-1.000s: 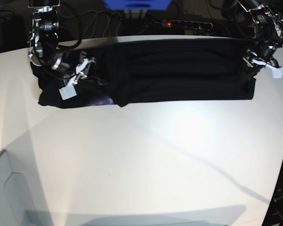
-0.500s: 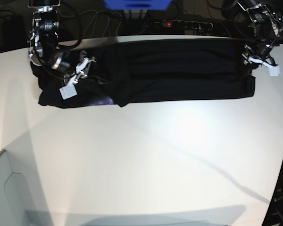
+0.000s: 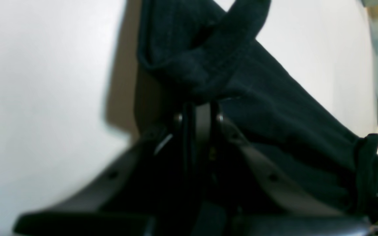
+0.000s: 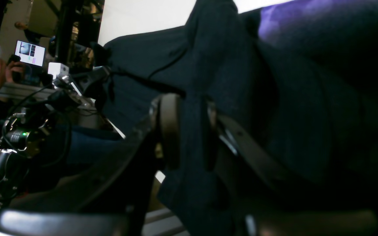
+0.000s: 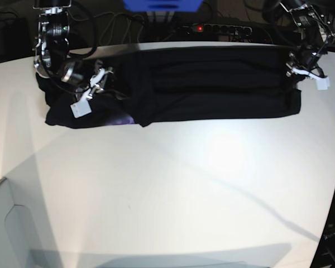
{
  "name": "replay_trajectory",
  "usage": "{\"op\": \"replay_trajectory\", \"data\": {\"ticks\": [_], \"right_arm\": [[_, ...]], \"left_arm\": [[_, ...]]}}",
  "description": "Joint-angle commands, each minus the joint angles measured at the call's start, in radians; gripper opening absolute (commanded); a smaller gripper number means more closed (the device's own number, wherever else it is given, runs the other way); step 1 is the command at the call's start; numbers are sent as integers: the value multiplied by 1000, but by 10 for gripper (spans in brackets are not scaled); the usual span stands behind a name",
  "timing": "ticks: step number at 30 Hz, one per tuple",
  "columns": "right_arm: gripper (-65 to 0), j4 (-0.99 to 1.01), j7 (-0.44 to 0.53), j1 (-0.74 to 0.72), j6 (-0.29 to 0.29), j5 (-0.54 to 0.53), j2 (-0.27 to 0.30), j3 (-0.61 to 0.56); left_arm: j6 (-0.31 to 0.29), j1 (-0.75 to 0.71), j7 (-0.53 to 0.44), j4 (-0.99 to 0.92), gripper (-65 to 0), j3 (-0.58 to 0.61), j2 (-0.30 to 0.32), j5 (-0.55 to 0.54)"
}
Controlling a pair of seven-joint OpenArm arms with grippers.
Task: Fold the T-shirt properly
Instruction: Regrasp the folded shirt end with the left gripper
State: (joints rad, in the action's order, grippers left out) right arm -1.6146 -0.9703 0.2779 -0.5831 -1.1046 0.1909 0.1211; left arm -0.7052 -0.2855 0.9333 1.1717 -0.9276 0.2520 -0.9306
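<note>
The black T-shirt (image 5: 206, 84) lies stretched as a long folded band across the far side of the white table (image 5: 173, 184). My left gripper (image 5: 299, 71) is at its right end, shut on a bunched fold of the fabric (image 3: 205, 62). My right gripper (image 5: 98, 82) is at its left end, part open over the shirt (image 4: 192, 131). The left end of the shirt (image 5: 72, 111) is crumpled below the right gripper. No neck label shows.
A power strip with a red light (image 5: 212, 28) and cables lie behind the table's far edge. A blue object (image 5: 162, 4) stands at the back centre. A grey box corner (image 5: 11, 223) is at the front left.
My left gripper has moved slightly down and shut on the shirt's right end. The right arm has not moved.
</note>
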Motion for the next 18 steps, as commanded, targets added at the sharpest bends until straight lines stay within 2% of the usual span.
{"op": "replay_trajectory", "data": {"ticks": [1, 7, 12, 18], "right_arm": [[-528, -19, 11, -4, -5, -30, 8, 2], [-528, -20, 11, -4, -5, -30, 9, 7], [-528, -22, 11, -4, -10, -36, 42, 13], [-528, -31, 9, -4, -10, -81, 45, 84]], "left_arm": [[7, -10, 20, 4, -642, -1, 13, 43], [7, 4, 20, -6, -642, -87, 42, 49], [7, 4, 20, -9, -642, -124, 79, 48], [7, 4, 31, 7, -642, -140, 79, 41]]}}
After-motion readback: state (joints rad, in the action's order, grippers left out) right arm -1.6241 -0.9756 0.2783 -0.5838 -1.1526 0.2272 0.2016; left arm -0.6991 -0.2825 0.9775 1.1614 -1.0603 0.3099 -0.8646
